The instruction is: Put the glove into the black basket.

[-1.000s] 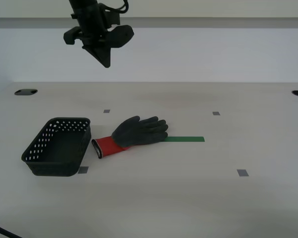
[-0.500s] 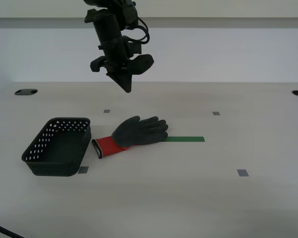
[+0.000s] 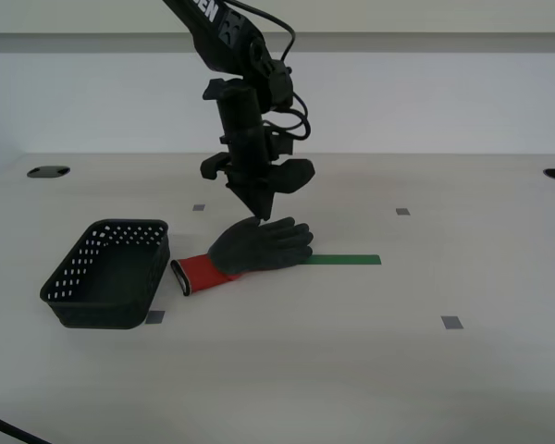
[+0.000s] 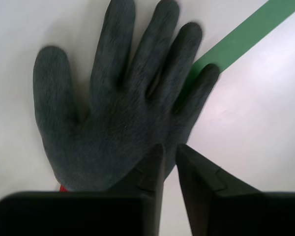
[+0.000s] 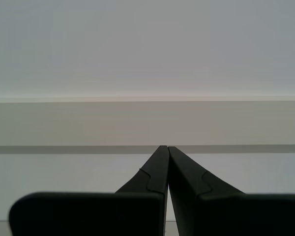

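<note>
The glove (image 3: 259, 245) lies flat on the table, dark grey palm with the red cuff (image 3: 199, 271) pointing at the black basket (image 3: 92, 310), which stands just to the exterior view's left of it. My second gripper (image 3: 259, 215) hangs point-down just above the glove's fingers, jaws almost together and holding nothing. In the second wrist view the glove (image 4: 118, 113) fills the picture, with the gripper (image 4: 169, 147) over the palm's edge. My first gripper (image 5: 167, 147) is shut and empty, facing a blank wall; it does not show in the exterior view.
A green tape strip (image 3: 347, 260) runs out from under the glove's fingers and also shows in the second wrist view (image 4: 246, 34). Small grey markers (image 3: 452, 322) dot the table. Dark holes (image 3: 48, 171) sit at the table's back corners.
The second arm has come down and moved toward the exterior view's right, from high above the basket to just over the glove. Glove and basket have not moved.
</note>
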